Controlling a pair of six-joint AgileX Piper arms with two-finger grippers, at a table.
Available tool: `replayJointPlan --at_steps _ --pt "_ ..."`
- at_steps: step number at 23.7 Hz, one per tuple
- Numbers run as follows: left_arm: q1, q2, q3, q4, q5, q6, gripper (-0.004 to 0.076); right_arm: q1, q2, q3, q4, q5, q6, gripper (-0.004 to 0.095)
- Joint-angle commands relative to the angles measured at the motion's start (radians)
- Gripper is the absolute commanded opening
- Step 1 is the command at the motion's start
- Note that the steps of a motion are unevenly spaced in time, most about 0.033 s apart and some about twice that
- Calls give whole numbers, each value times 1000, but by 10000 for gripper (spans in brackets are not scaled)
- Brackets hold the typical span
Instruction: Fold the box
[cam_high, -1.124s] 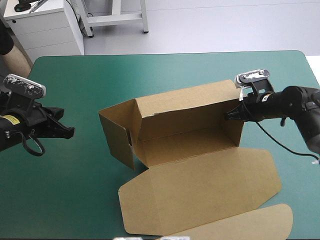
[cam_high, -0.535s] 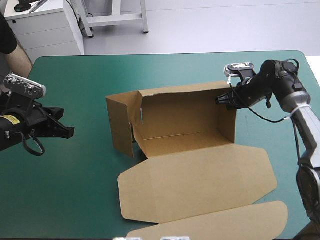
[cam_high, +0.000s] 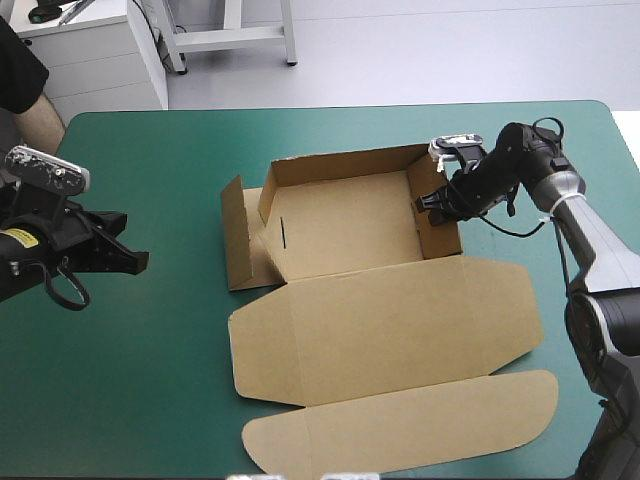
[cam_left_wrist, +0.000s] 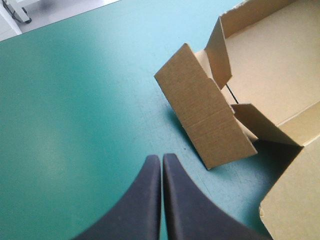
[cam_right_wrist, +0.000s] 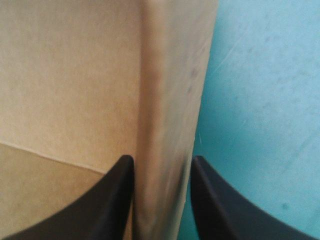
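Teal-green cover spans the counter (cam_high: 140, 380), carrying one brown box (cam_high: 345, 225) (walls raised, lid flat on the near side). Of two grippers, the right gripper (cam_high: 430, 200) straddles the box's right end wall; the left gripper (cam_high: 138, 262), fingers (cam_left_wrist: 146, 200) together, hangs well left of the box.

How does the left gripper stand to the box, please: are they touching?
Apart. The high view shows a wide strip of bare teal-green cover between the left gripper and the box, whose nearest flap stands well clear.

Lab (white cabinet (cam_high: 95, 55), teal-green table (cam_high: 150, 340))
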Motion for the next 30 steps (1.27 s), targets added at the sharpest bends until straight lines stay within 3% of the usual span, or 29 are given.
replayJointPlan --at_steps 1,3,6,13,20,30 --pt "-1 -12 -23 -27 -101 -6 -8 -5 -67 -27 2 60 -27 671" --pt "-1 -12 -23 -27 -119 -6 -8 -7 -85 -53 -1 102 -27 742" --pt "-1 -12 -23 -27 -121 -6 -8 -7 -113 -170 -1 166 2 741" --pt "-1 -12 -23 -27 -120 -6 -8 -7 -174 -369 1 164 38 697" --pt "-1 -12 -22 -27 -99 -6 -8 -7 -135 -375 86 148 -49 670" --pt "-1 -12 -22 -33 -86 -6 -8 -4 -21 -375 -7 153 32 670"
